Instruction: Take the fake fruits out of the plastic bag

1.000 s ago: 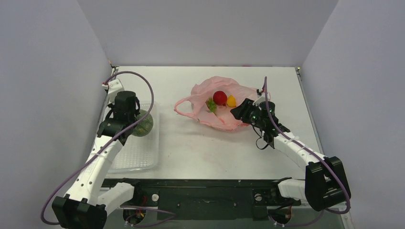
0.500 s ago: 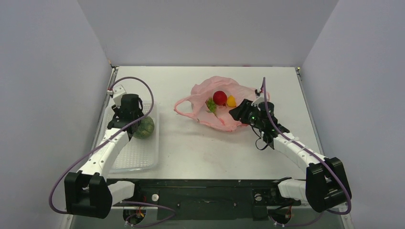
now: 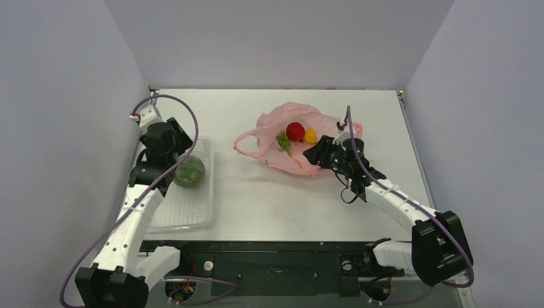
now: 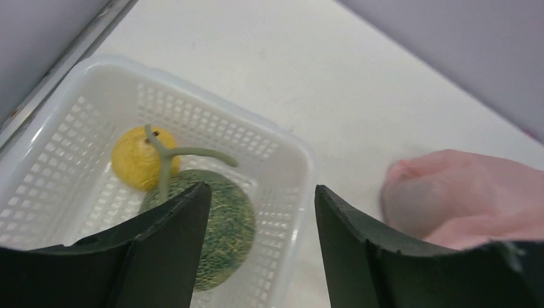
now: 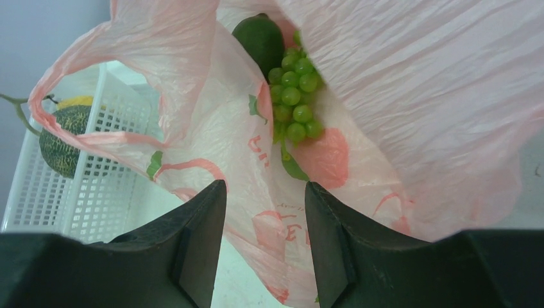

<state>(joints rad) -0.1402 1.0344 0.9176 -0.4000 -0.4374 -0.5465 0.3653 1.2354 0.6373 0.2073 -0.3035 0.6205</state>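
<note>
L claw (image 4: 260, 192), R claw (image 5: 264, 187) agape, empty

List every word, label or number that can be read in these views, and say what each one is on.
"E": one clear letter of the red lettering printed on the plastic bag, right wrist view. The rest is too creased to read as a word.
Nothing else shows readable text.

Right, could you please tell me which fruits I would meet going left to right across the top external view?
Green melon in the white tray → green grapes → red fruit → yellow fruit, these last three inside the pink bag.
</note>
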